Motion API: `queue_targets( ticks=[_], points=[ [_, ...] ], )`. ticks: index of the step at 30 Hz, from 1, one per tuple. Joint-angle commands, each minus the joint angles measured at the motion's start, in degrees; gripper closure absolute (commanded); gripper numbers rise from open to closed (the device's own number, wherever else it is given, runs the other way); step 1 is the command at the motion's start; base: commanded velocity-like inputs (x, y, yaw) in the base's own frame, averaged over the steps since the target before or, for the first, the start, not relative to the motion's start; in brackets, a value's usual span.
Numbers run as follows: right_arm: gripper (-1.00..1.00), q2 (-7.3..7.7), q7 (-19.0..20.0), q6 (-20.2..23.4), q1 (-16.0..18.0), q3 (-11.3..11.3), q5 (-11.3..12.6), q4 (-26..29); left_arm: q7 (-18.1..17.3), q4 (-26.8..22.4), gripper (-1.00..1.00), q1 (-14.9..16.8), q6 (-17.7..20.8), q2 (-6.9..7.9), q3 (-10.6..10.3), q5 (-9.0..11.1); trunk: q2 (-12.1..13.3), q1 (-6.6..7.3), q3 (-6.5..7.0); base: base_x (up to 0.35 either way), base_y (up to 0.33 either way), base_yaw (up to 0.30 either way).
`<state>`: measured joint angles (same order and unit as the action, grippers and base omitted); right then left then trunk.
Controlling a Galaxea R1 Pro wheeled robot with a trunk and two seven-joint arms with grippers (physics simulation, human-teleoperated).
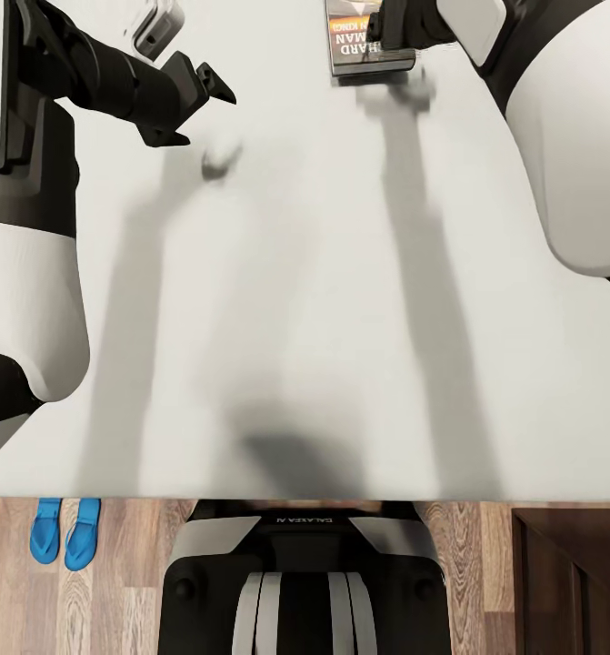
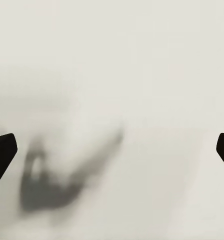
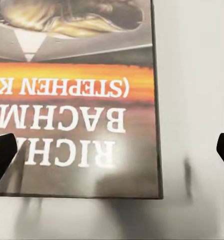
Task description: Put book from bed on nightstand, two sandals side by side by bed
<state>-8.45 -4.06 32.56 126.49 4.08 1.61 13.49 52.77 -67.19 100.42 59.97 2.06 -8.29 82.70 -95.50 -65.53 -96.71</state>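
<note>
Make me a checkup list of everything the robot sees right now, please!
Surface: light grey bed, bare apart from shadows and the book.
Job's things: book flat on the bed's far part; two sandals side by side on the floor beside it.
Clutter: nothing seen.
Claws: left claw open over bare mattress; right claw open above the book.
Cables: nothing seen.
Surroundings: wood floor, dark cabinet.

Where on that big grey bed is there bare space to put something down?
Nearly all the bed is bare: the whole stretch between the left gripper and the book, down to the near edge. It is crowded only at the far right, where the right gripper hangs over the book.
</note>
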Motion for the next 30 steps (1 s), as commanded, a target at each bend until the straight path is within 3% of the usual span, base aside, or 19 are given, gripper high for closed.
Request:
queue_targets(
  ticks=[1, 17, 30],
  points=[
    [-1.0, 0.01, -0.22, 0.34, 0.17, 0.42, 0.2, 0.08, 0.58, -0.04, -1.0, 0.04, 0.03, 0.05, -0.1, 0.53, -0.01, 0.0, -0.02, 0.0, 0.0, 0.0],
    [-1.0, 0.01, -0.17, 0.31, 0.67, 0.4, 0.07, 0.05, 0.58, -0.85, -1.0, 0.04, 0.03, 0.05, -0.12, 0.53, -0.01, 0.0, -0.02, 0.199, 0.07, 0.0],
    [-1.0, 0.01, -0.24, 0.25, 0.62, 0.33, 0.07, 0.01, 0.58, -0.97, -1.0, 0.04, 0.03, 0.05, -0.07, 0.53, -0.01, 0.0, -0.02, 0.045, 0.016, 0.0]
  ],
)
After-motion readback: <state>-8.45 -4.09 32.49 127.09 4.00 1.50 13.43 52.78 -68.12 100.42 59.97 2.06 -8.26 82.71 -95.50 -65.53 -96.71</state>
